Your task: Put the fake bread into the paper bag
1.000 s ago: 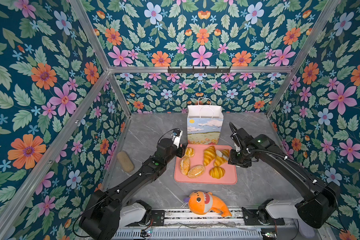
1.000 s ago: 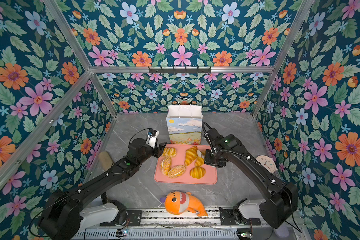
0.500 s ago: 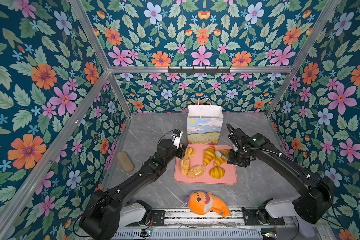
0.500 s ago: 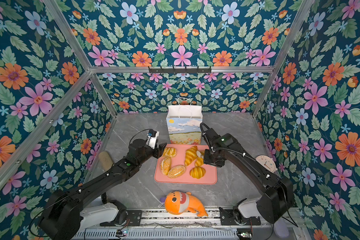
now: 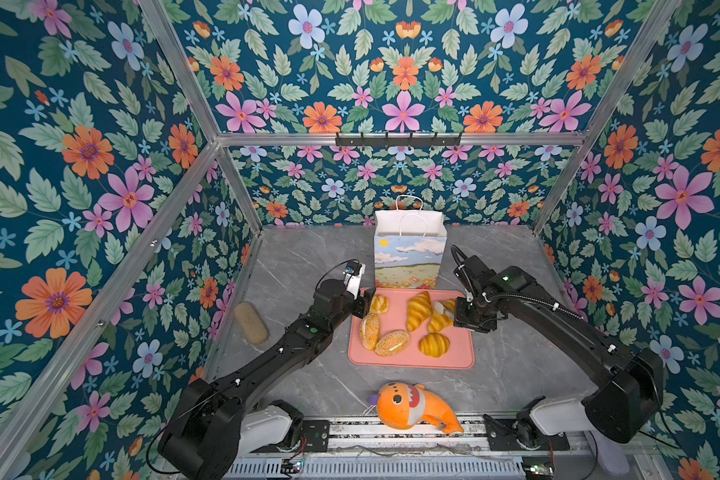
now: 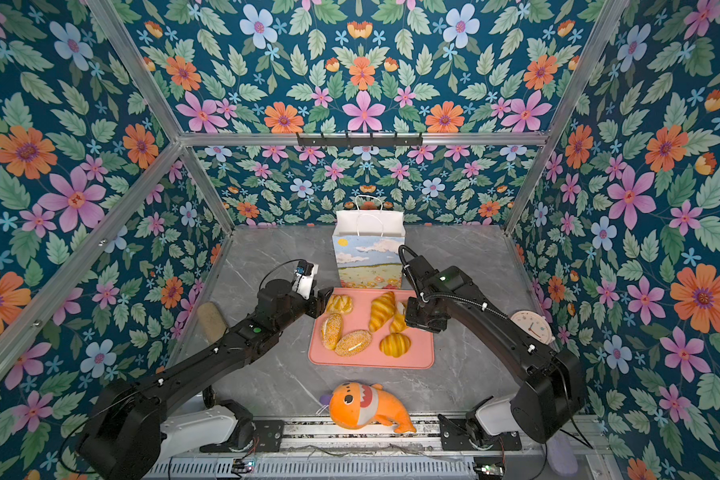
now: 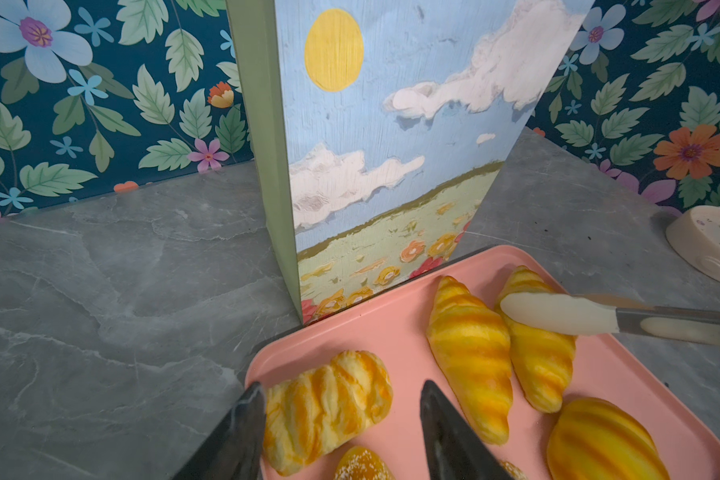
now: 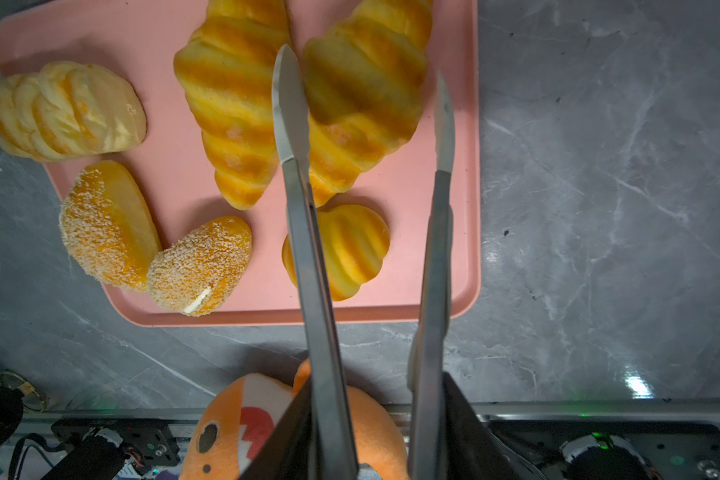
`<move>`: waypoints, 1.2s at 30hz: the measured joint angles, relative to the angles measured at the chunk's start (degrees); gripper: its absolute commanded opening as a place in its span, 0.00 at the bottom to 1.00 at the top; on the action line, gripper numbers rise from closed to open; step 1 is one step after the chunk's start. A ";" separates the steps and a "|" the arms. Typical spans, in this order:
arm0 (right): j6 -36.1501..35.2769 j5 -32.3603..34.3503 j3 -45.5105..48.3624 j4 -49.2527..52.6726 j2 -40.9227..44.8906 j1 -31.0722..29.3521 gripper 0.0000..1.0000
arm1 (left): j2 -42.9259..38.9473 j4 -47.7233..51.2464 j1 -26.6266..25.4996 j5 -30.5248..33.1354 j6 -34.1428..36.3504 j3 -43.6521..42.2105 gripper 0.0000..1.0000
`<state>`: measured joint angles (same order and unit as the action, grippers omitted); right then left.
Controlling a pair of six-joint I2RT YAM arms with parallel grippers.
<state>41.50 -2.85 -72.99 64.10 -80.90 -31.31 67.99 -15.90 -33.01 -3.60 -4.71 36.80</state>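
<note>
The right gripper is clamped on a pair of metal tongs. The tongs' pale tips are spread either side of the croissant nearest the edge of the pink tray. One tip is tucked into the gap beside the neighbour croissant, the outer tip sits just clear of the crust, so nothing is pinched yet. Across the way, the left gripper is open, its dark jaws hovering well above the tray without holding anything. All six pieces of fake bread sit on the tray: the two long croissants, the bun, a short ridged roll and two sesame rolls lying against each other. The paper bag stands upright just behind the tray, mouth open, its inside mostly hidden from here. Now, the handling: these look like light, squashy foam with a glossy skin, so I'd expect them to give under pressure and perhaps slide off smooth tips. The best bite looks to be across the croissant's fat middle, where the ridges offer some purchase, not the tapered ends. A gentle close should do; squeeze too hard and it may pop out. The bag is tall, thin paper, and probably tips easily if brushed on the way in.
</note>
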 measured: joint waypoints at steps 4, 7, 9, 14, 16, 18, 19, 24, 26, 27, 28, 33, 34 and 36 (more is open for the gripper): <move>0.11 -0.07 -0.35 -0.26 -0.87 0.00 0.42 | 0.02 -0.13 0.00 0.00 -0.02 -0.09 0.60; 0.24 -0.07 -0.63 -0.61 -1.27 0.00 0.43 | 0.17 -0.42 0.00 -0.04 -0.02 -0.11 0.60; 0.24 -0.04 -0.87 -0.70 -1.46 0.00 0.44 | 0.33 -0.61 0.00 -0.09 -0.02 -0.17 0.60; 0.24 -0.04 -1.64 -0.81 -2.23 0.00 0.43 | 0.42 -1.03 0.00 -0.24 -0.04 -0.35 0.60; 0.24 -0.04 -2.03 -0.85 -2.67 0.00 0.42 | 0.48 -1.22 0.00 -0.24 -0.04 -0.35 0.60; 0.24 -0.02 -2.19 -0.81 -2.95 0.00 0.41 | 0.59 -1.22 0.00 -0.24 -0.04 -0.35 0.60; 0.24 -0.02 -2.23 -0.81 -3.04 0.00 0.40 | 0.66 -1.22 0.00 -0.24 -0.02 -0.37 0.60; 0.24 -0.04 -2.25 -0.81 -3.41 0.00 0.35 | 0.66 -1.22 0.00 -0.20 0.00 -0.44 0.60; 0.22 -0.07 -2.25 -0.79 -3.67 -0.02 0.32 | 0.66 -1.22 0.00 -0.20 0.00 -0.44 0.60; 0.22 -0.04 -2.25 -0.79 -3.67 -0.02 0.31 | 0.66 -1.22 0.00 -0.20 0.00 -0.44 0.60; 0.22 -0.04 -2.25 -0.79 -3.67 -0.02 0.30 | 0.66 -1.22 0.00 -0.17 0.00 -0.44 0.60; -0.26 0.04 -2.69 -0.22 -2.99 0.02 0.28 | 0.35 -0.11 0.02 -0.24 -0.02 0.74 0.60; -0.57 0.22 -3.10 0.26 -2.56 0.02 0.28 | 0.20 0.31 0.02 -0.50 -0.02 1.44 0.60; -1.49 0.68 -3.91 1.11 -1.49 0.02 0.28 | -0.11 1.38 0.02 -1.03 -0.31 3.17 0.61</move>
<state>40.01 -2.17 -76.90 65.21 -82.39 -31.29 67.88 -14.52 -32.99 -4.62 -5.02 39.97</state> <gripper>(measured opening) 0.320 0.604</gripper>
